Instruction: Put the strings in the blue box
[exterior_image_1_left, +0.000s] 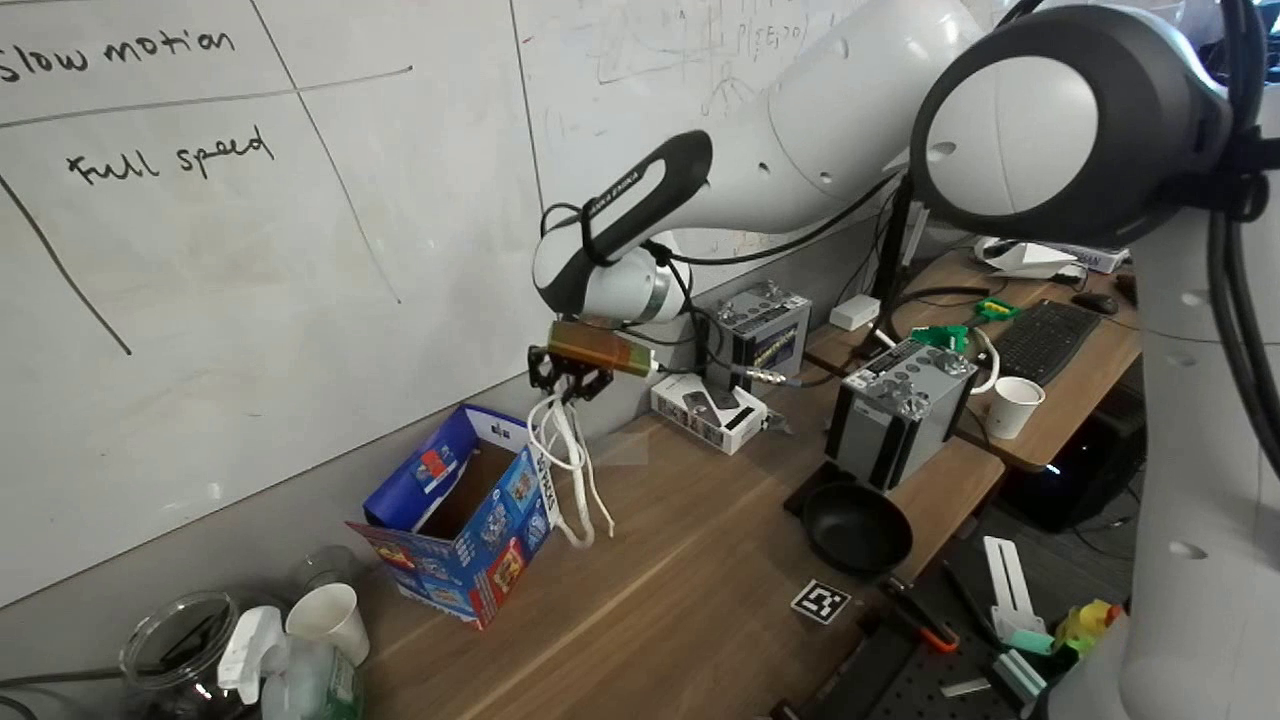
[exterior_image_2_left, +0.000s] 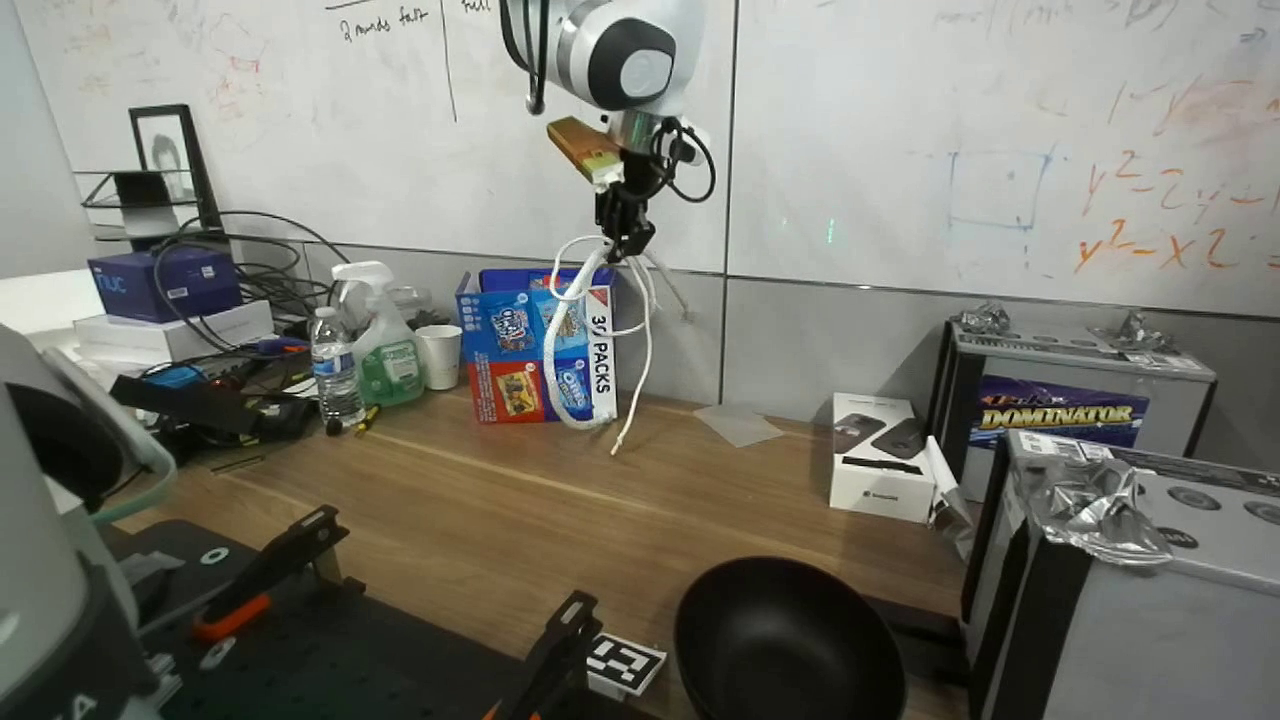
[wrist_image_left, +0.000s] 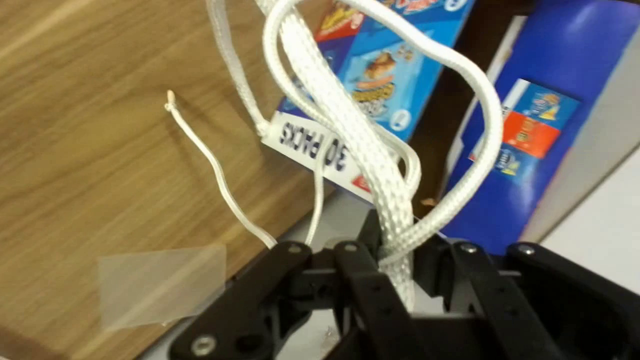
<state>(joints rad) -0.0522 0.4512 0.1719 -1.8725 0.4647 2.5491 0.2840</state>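
Observation:
The strings (exterior_image_1_left: 572, 450) are white cords in long loose loops, hanging down from my gripper (exterior_image_1_left: 570, 392). They also show in an exterior view (exterior_image_2_left: 556, 350) and in the wrist view (wrist_image_left: 345, 115). My gripper (wrist_image_left: 395, 240) is closed around the thick bundle of cords, and several loose ends hang free. The blue box (exterior_image_1_left: 500, 525) stands on the table against the wall with its top open. It also shows in an exterior view (exterior_image_2_left: 510, 345) and at the upper right of the wrist view (wrist_image_left: 525, 135). The gripper is above the box's side edge, with the strings hanging beside and in front of its "30 packs" side.
A whiteboard wall (exterior_image_1_left: 300, 300) rises directly behind the box. A paper cup (exterior_image_1_left: 330, 620), spray bottle (exterior_image_2_left: 388, 345) and glass jar (exterior_image_1_left: 180, 640) stand beside it. A white phone box (exterior_image_2_left: 880, 455), metal devices (exterior_image_1_left: 900, 410) and a black pan (exterior_image_2_left: 790, 640) are on the other side.

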